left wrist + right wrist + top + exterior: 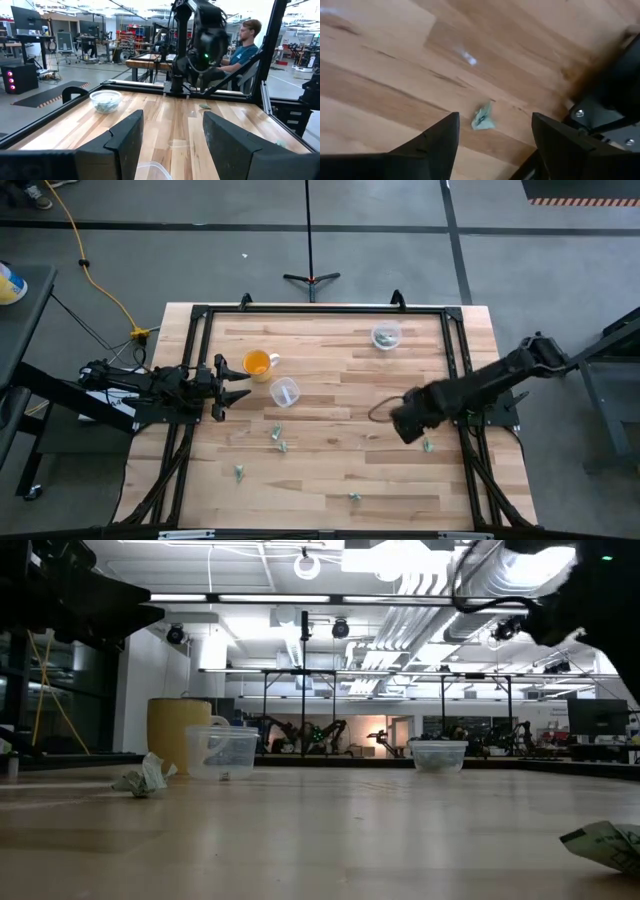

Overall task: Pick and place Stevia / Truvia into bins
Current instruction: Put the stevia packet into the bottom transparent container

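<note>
Several small green-and-white packets lie flat on the wooden table: two [276, 430] [283, 446] near the middle, one [240, 472] and one [354, 497] toward the near edge, and one [427, 445] on the right. My right gripper [410, 425] moves open toward that right packet [482, 117], its fingers still well above the table without touching. One clear cup [285, 392] stands left of centre. The other cup [386, 335], near the far edge, holds packets. My left gripper [225, 385] waits open beside the nearer cup [150, 170].
An orange cup with a handle [258, 363] stands next to the left clear cup. A black frame rail [320, 310] runs round the table top. A person [245, 45] sits beyond the table's right side. Bare wood lies between the two cups.
</note>
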Robot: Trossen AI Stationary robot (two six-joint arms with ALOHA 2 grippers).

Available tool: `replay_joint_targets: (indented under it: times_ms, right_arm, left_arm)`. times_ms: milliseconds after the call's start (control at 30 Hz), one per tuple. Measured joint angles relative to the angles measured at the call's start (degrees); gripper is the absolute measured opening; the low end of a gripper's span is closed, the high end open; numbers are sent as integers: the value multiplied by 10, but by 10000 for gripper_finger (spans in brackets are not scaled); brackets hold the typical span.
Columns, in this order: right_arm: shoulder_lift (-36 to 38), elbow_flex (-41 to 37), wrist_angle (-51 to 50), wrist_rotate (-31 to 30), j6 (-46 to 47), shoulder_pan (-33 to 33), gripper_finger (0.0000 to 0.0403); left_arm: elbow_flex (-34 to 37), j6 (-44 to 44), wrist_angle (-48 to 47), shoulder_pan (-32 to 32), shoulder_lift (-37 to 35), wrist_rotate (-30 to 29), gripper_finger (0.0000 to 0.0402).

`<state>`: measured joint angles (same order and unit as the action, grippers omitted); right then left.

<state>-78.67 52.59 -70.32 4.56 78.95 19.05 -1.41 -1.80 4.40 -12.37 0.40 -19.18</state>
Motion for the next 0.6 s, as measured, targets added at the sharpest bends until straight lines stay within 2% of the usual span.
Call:
replay_joint_targets:
  times_ms: [167, 333, 600]
  right_arm:
    - [0, -52, 90, -14, 64, 73, 239]
    - [0, -106, 178, 1, 94, 110, 238]
    - [0, -141, 197, 0, 127, 132, 239]
  left_arm:
    - [0, 0, 0, 0, 0, 0, 241]
    - [0, 0, 1, 0, 0, 0, 241]
    - [0, 0, 1, 0, 0, 0, 241]
